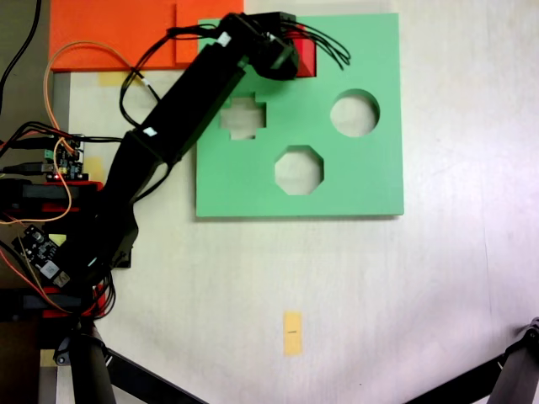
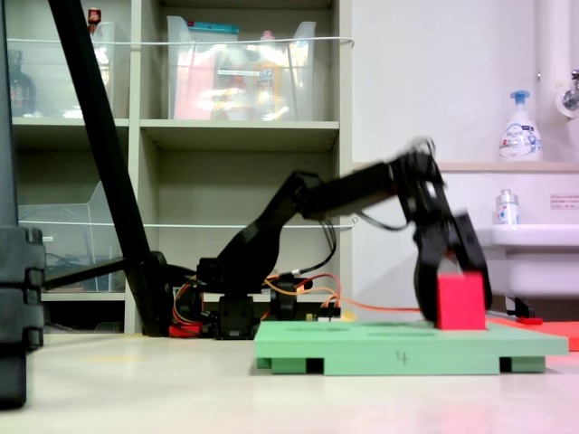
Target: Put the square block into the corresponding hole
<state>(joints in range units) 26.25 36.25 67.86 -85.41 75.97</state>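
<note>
The claw (image 2: pixel 455 303) is clamped on the red block (image 2: pixel 460 301), its fingers down either side in the second exterior view. In the first exterior view the block (image 1: pixel 304 57) sits low at the green board's (image 1: pixel 362 168) twelve o'clock edge, at one o'clock from the cross-shaped cutout (image 1: pixel 242 117). The square hole itself is hidden beneath the arm and block.

Both exterior views evenly lit, bright indoor light, no harsh glare. First exterior view: sharp enough, slightly washed-out pale floor (image 1: pixel 438 278), soft thin shadow along green board (image 1: pixel 362 181) lower edge. Second exterior view: gripper (image 2: pixel 452 289) and red block (image 2: pixel 460 302) motion-blurred, shelves (image 2: pixel 235 127) behind soft, dark tripod leg (image 2: pixel 104 145) at the second exterior view's left nearly silhouetted.
</note>
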